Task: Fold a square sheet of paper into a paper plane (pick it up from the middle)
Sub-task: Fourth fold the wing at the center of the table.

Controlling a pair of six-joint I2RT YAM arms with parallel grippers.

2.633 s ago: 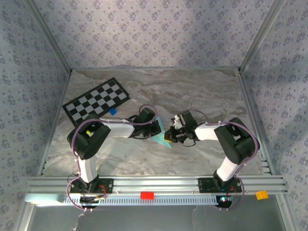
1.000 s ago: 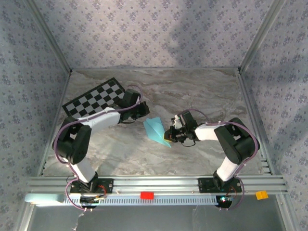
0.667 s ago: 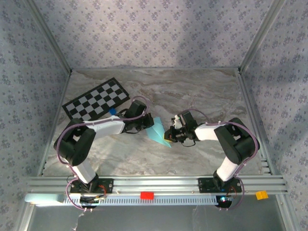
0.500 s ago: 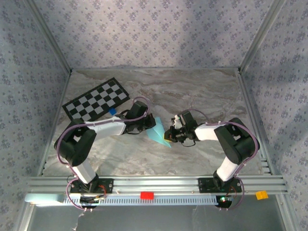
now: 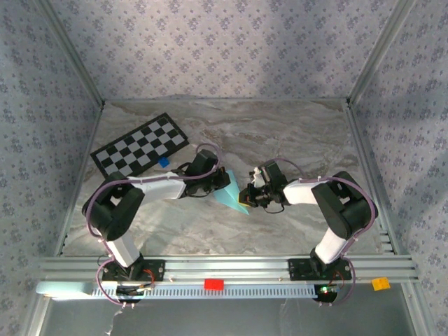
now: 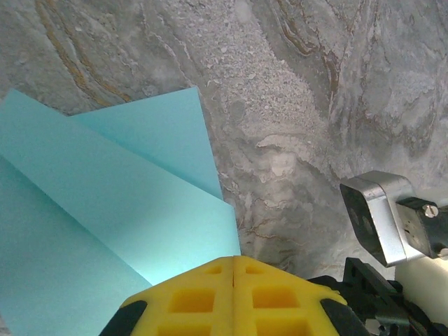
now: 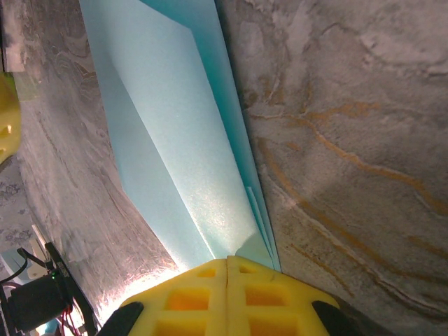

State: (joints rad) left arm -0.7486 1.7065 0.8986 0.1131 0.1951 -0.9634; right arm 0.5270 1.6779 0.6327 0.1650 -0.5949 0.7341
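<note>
On the grey marbled tabletop [image 5: 301, 133], we see the thin sky-blue paper sheet [image 5: 233, 197] lying near the centre, folded into a pointed wedge with its tip toward 5 o'clock. The left gripper [image 6: 233, 262], yellow jaws pressed together, sits at its 10 o'clock edge. The right gripper [image 7: 227, 263], likewise closed tight, meets the tip. A black-and-white checkerboard card [image 5: 140, 145] lies off at 10 o'clock.
</note>
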